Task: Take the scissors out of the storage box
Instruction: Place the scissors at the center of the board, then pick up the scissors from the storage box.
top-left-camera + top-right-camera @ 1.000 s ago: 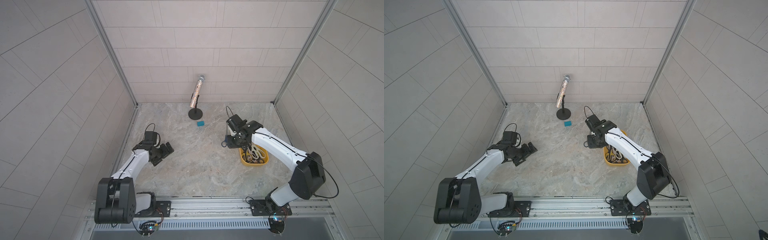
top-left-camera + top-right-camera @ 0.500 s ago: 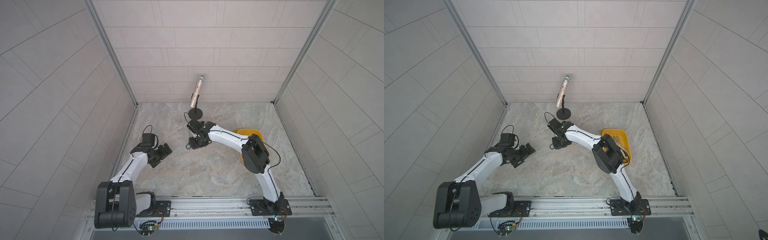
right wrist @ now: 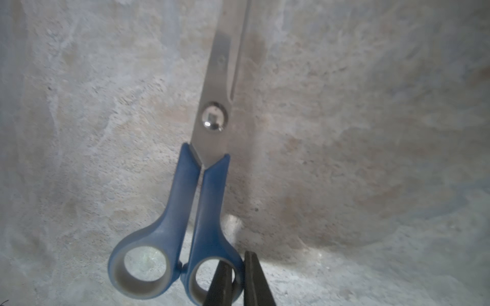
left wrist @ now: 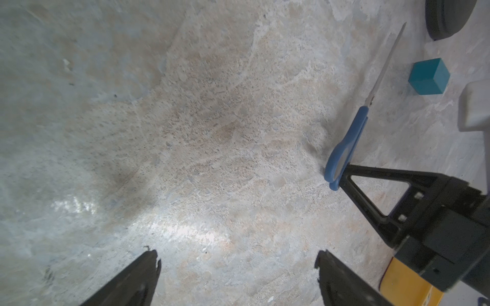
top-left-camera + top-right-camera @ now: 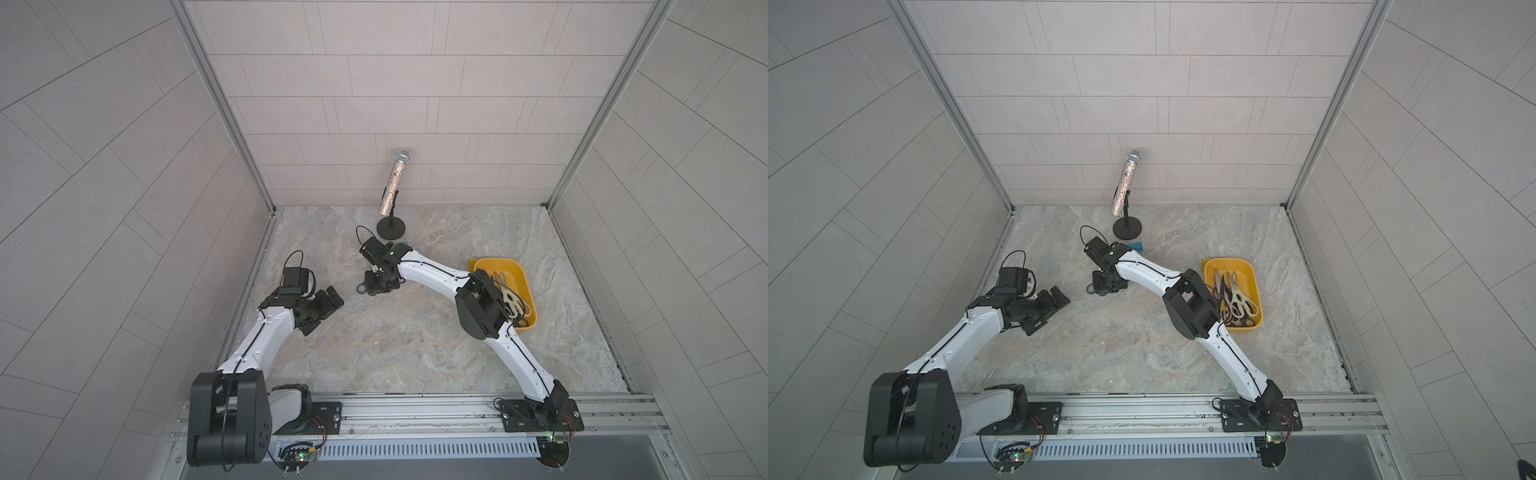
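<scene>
1. Pale tiled walls (image 5: pixel 374 104) close in a marbled stone bench (image 5: pixel 395 353) on three sides.
2. From the near edge the right arm (image 5: pixel 432 276) reaches to the bench's middle, toward the far edge. The right tool (image 3: pixel 237 267) is clamped on one handle ring of the blue scissors (image 3: pixel 201 190), with one finger through the ring and the other outside it.
3. By the left edge the left tool (image 4: pixel 237 254) hangs above the bench, jaws wide apart with nothing between them.
4. Near the right edge sits the yellow storage box (image 5: pixel 1225 266), with the other scissors (image 5: pixel 1237 297) heaped inside.
5. At the middle of the far edge a glittery microphone (image 5: pixel 392 183) leans on a round black stand (image 5: pixel 390 229).
6. Those blue scissors are out of the box and well apart from it, blades shut and pointing toward the stand. Whether they touch the bench I cannot tell.
7. Near the blade tip lies a small teal block (image 4: pixel 429 76).
</scene>
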### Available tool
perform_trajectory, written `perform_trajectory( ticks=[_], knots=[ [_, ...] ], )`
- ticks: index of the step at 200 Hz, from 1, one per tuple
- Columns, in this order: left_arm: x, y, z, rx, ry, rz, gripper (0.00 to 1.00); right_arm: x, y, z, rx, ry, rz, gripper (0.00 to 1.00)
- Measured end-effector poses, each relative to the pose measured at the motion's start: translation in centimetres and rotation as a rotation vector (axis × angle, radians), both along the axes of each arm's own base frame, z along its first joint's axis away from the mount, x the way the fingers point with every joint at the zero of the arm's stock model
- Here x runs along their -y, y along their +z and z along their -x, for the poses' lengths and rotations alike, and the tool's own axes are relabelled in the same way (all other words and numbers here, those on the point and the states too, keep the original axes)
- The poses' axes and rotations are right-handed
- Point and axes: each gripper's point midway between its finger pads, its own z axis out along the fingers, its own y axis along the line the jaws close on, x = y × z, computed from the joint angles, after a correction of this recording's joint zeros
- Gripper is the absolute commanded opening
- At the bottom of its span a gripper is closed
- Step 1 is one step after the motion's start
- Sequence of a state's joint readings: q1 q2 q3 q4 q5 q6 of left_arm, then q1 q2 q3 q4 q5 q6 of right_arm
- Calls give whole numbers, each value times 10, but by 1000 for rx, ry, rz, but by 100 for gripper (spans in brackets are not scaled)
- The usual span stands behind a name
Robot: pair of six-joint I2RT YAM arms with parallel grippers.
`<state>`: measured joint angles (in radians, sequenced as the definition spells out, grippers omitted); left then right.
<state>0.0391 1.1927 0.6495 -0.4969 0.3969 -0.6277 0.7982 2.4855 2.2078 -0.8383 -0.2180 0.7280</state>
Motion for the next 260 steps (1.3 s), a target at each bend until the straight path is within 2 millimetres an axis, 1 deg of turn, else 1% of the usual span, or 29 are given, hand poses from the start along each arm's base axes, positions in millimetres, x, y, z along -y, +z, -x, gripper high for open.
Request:
perform_trajectory(
  ticks=[8, 23, 45, 63, 74, 86, 96, 115, 127, 139, 155, 167, 186, 197, 209, 218, 231, 238, 260],
  knots=[
    [0, 0, 0, 0, 0, 1, 100, 0, -1, 0, -2, -2, 2, 0],
    [0, 1, 0, 2, 0, 1, 100, 1, -5, 1, -13, -5, 12, 6],
    [0, 1, 0, 3, -1, 1, 100, 2, -5, 2, -17, -7, 17, 18],
    [0, 1, 0, 2, -1, 1, 100, 2, -4, 2, -17, -9, 18, 23],
    [0, 1, 1, 1, -1, 1, 100, 2, -2, 1, -15, -4, 19, 30],
    [0, 1, 1, 0, -1, 1, 100, 1, 0, 1, -14, -7, 17, 32],
    [0, 1, 1, -1, 0, 1, 100, 0, 4, -1, -7, -7, 9, 33],
    [0, 0, 2, -4, 0, 0, 100, -4, 15, -7, 11, -7, -13, 38],
    [0, 0, 2, -4, -2, -1, 100, -4, 21, -10, 23, -8, -24, 38],
    [0, 0, 2, -3, -3, -3, 100, -2, 28, -11, 31, -2, -25, 38],
    [0, 0, 2, -2, -6, -4, 100, 6, 40, -13, 45, 11, -18, 42],
    [0, 0, 2, -2, -8, -4, 100, 18, 55, -13, 63, 17, -7, 45],
    [0, -2, 2, -8, -14, -7, 100, 43, 86, -12, 101, 24, 6, 47],
    [1, -4, 3, -16, -19, -6, 100, 61, 107, -9, 125, 22, 8, 48],
    [3, -5, 3, -21, -26, -6, 100, 81, 124, -5, 140, 17, 12, 50],
    [4, -6, 4, -25, -33, -7, 100, 100, 136, -1, 151, 4, 16, 52],
    [8, -7, 4, -28, -51, -9, 100, 127, 145, 6, 153, -15, 31, 55],
    [11, -8, 5, -31, -63, -9, 100, 141, 146, 9, 150, -27, 42, 56],
    [19, -9, 5, -37, -100, -13, 100, 188, 136, 22, 107, -75, 91, 57]
  ],
)
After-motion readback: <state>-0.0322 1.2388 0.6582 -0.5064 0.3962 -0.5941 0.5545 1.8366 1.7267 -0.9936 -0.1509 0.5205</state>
